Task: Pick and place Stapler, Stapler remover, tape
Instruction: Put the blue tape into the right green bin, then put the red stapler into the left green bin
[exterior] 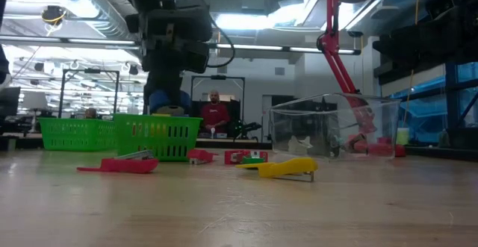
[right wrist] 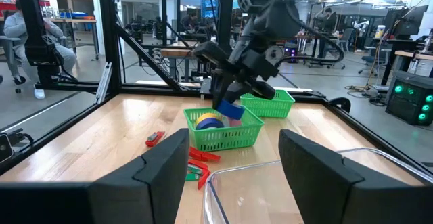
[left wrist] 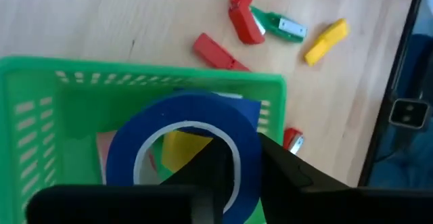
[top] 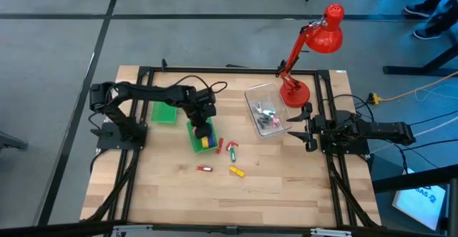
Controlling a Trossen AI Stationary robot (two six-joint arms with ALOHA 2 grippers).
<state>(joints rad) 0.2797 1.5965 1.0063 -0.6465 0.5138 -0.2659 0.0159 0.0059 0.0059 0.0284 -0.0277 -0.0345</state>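
Tape roll, blue, over green bin; we see left gripper fingers clamped on its rim in both wrist views. High view adds second bin, clear tray, red lamp. Staplers lie loose beside bin. Right gripper waits near tray, fingers apart.

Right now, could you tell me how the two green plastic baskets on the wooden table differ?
The nearer green basket holds tape rolls, with the left gripper above it gripping a blue tape roll; the farther green basket shows nothing inside. The nearer one sits turned at an angle, the farther one square to the table edge. Both are slotted green plastic.
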